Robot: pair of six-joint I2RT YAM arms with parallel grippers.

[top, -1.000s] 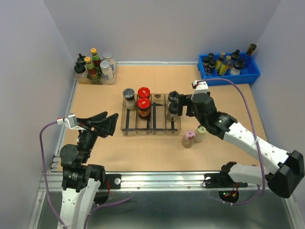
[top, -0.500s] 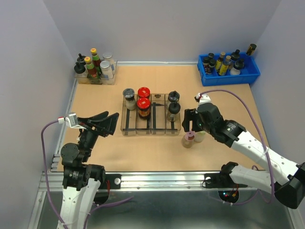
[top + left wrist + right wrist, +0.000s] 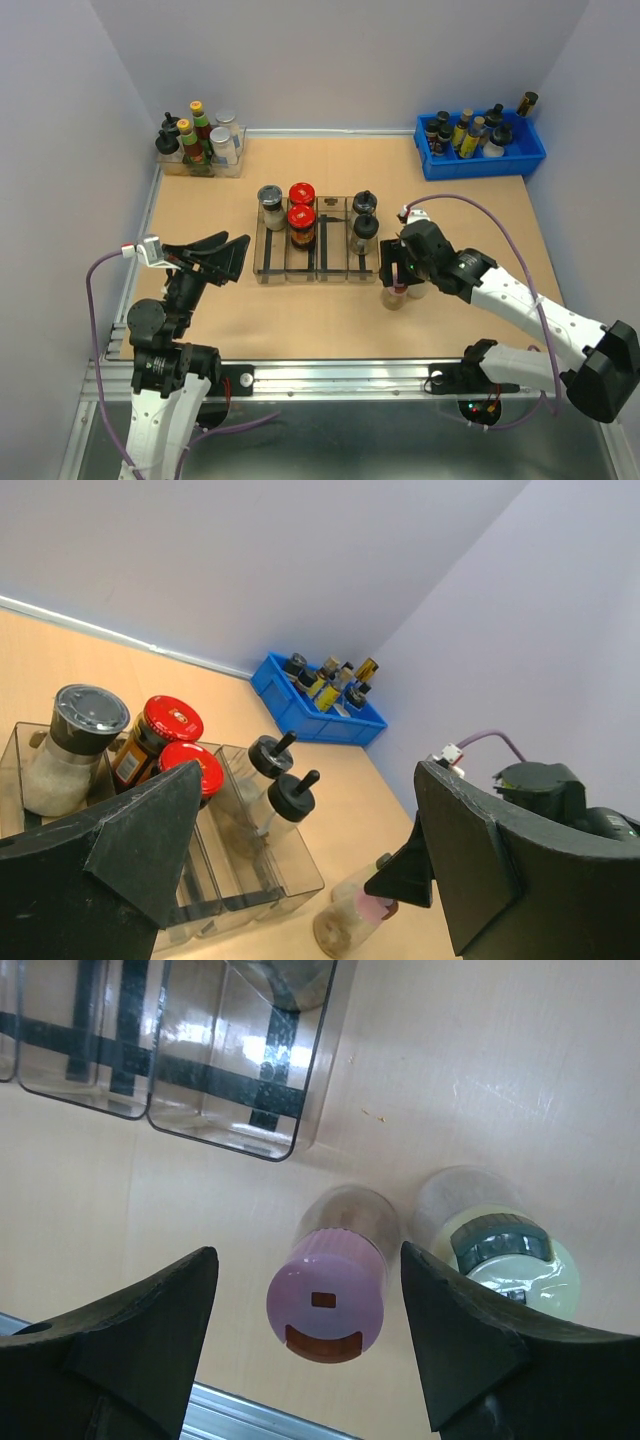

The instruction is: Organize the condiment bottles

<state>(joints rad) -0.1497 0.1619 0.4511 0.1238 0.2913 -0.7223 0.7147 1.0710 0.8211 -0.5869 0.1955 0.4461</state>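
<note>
Pink-capped jar (image 3: 325,1300) betw. R hand (image 3: 305,1252) jaws, not gripped.

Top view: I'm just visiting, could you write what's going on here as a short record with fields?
Clear plastic divided tray: holds five small jars
Pink-capped clear jar: upright on table, outside tray
Pale-yellow-capped jar: beside the pink one
Right gripper: open, straddling pink cap, not touching
Left gripper: open, empty, left of tray
</note>
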